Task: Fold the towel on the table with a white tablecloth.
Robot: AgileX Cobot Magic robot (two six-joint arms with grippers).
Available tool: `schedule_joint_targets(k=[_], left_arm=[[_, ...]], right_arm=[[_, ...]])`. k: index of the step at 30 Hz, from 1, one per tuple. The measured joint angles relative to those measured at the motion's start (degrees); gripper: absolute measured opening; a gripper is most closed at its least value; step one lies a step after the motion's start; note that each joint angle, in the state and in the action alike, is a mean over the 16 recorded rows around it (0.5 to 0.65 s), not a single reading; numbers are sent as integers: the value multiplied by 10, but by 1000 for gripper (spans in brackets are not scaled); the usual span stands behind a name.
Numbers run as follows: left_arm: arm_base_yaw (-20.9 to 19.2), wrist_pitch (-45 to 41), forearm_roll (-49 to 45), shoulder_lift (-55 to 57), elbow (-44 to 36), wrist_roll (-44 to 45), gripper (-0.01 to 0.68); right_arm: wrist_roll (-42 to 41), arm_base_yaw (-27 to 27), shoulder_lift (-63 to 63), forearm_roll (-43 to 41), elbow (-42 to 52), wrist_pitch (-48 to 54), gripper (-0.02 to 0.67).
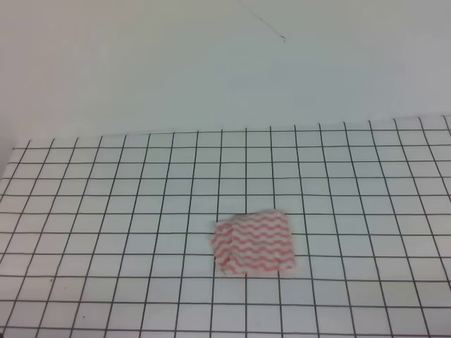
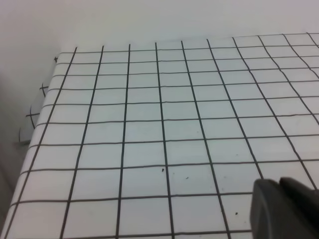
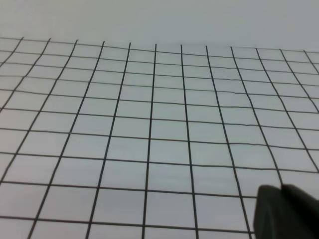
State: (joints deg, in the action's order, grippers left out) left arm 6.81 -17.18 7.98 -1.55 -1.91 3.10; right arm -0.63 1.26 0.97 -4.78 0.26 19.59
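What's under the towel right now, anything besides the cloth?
The towel lies with its left side bunched on the gridded tablecloth, whose lines run up to its edges. Nothing pokes out around it. The patch directly beneath is covered, so it cannot be checked.

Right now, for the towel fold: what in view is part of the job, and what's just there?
Job:
- towel, red-pink wavy stripes, left side bunched
- tablecloth, white with black grid, under the towel
- left gripper, only a dark edge visible
- right gripper, likewise

Just there:
- pale wall behind the table
- small dark specks on the cloth
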Motion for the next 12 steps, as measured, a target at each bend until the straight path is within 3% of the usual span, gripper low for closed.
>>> schedule_joint_targets(k=[12], left_arm=[[0, 0, 0, 0, 0, 0, 0]], right_arm=[[0, -1, 0, 0, 0, 1, -1]])
